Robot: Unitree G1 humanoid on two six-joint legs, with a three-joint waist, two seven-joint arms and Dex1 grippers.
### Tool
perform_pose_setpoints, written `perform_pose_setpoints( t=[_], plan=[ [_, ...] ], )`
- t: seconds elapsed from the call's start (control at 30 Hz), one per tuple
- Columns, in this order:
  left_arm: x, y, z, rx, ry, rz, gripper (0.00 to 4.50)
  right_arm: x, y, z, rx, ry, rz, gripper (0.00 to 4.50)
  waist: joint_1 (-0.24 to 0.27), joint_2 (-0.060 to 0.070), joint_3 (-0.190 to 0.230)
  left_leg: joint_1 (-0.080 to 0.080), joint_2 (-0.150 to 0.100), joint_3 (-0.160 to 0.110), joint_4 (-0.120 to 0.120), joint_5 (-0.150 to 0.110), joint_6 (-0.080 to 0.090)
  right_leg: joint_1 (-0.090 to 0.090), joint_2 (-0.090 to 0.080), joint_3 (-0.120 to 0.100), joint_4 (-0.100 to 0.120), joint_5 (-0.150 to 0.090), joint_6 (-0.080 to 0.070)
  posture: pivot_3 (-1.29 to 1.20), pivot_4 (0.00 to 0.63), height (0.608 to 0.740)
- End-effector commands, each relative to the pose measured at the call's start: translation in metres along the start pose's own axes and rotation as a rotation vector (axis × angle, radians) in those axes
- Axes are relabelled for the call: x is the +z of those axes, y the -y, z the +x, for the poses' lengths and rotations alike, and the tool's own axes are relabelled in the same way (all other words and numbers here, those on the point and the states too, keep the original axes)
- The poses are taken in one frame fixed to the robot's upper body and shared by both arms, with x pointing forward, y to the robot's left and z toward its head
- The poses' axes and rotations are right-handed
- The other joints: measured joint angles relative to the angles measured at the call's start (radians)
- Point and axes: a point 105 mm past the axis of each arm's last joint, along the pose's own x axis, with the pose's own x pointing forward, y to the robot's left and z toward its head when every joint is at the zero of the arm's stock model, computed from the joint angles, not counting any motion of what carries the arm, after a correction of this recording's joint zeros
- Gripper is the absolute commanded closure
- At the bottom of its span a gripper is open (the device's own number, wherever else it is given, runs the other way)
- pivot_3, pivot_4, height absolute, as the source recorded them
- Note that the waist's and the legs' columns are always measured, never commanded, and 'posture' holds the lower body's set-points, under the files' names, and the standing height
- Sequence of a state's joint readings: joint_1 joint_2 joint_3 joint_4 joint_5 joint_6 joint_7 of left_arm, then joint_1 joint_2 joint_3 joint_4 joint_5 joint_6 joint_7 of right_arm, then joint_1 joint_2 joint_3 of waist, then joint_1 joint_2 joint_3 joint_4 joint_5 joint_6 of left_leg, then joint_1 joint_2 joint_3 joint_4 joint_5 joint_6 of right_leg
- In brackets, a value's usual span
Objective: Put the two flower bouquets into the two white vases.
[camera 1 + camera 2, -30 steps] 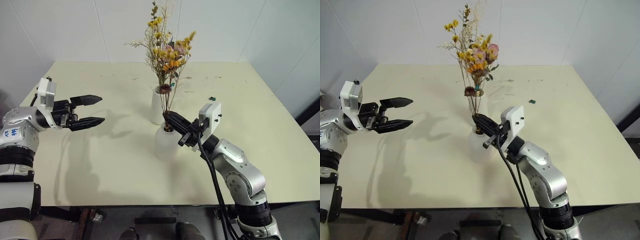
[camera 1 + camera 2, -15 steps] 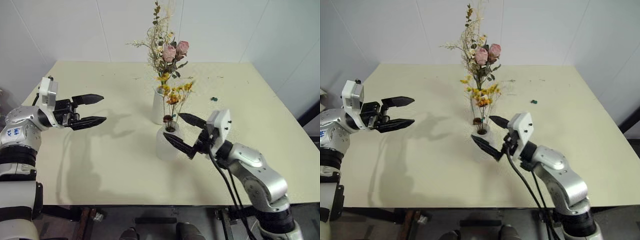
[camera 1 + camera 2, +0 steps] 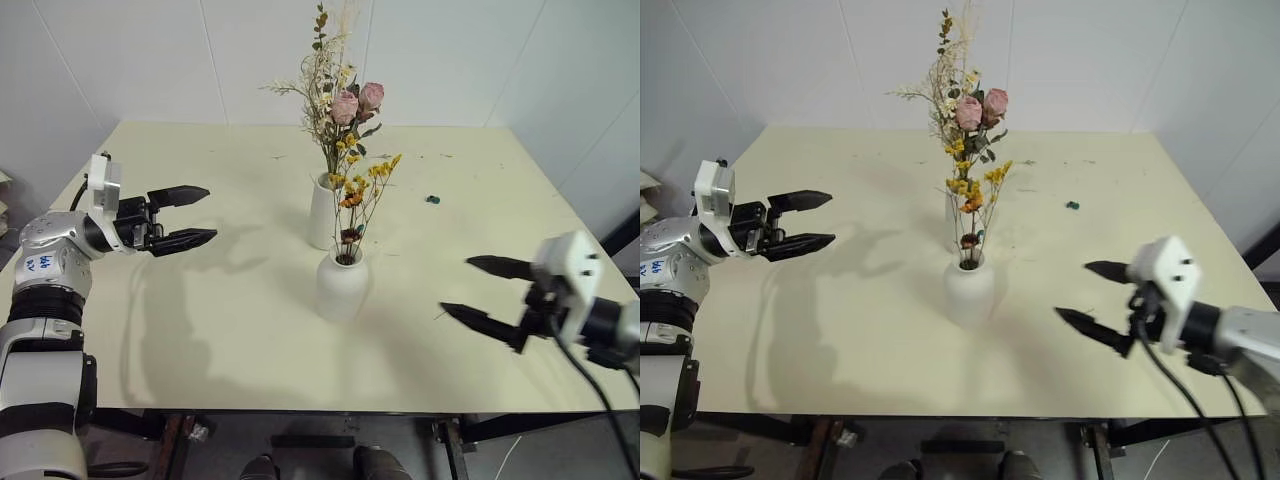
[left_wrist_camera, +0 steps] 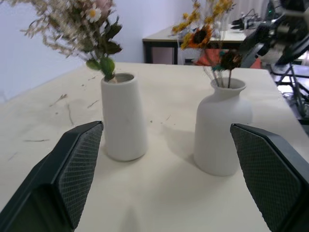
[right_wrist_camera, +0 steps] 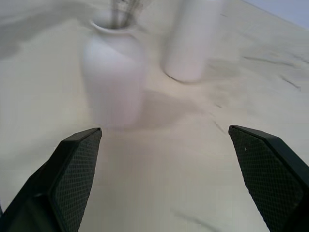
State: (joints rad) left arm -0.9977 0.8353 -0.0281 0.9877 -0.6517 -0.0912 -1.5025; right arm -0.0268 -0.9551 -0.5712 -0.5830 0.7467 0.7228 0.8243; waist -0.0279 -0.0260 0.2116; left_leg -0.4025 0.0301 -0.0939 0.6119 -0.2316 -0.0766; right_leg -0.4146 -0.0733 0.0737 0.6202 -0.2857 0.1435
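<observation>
White walls back the cream table (image 3: 200, 330); behind the round vase (image 3: 341, 285) stands the taller vase (image 3: 322, 212) — both bouquets seated, so left gripper (image 3: 180, 216) and right gripper (image 3: 485, 291) flank it, gaping empty.

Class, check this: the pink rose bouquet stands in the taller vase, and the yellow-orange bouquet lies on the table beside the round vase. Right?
Not quite. The yellow-orange bouquet stands in the round vase, as the left eye view shows. The pink rose bouquet is indeed in the taller vase.
</observation>
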Motion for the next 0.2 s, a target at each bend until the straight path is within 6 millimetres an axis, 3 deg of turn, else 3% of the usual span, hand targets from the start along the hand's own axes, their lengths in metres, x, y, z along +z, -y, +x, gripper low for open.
perform_pose_setpoints(
  t=[0.03, 0.2],
  plan=[
    [0.003, 0.008, 0.008, -0.118, -0.005, 0.037, 0.0, 0.008, 0.008, -0.009, -0.018, 0.026, -0.038, 0.05, 0.0, 0.0, 0.0, 0.0, 0.0, 0.0, 0.0, 0.0, 0.0, 0.0, 0.0, 0.0, 0.0, 0.0, 0.0, 0.0, 0.15, 0.74],
    [0.007, 0.006, 0.02, -0.137, 0.019, 0.043, 0.0, 0.018, 0.015, -0.007, -0.03, 0.052, -0.03, 0.05, 0.0, 0.0, 0.0, 0.0, 0.0, 0.0, 0.002, 0.0, 0.0, 0.001, 0.0, 0.0, -0.001, 0.0, 0.0, 0.0, 0.15, 0.74]
  ],
)
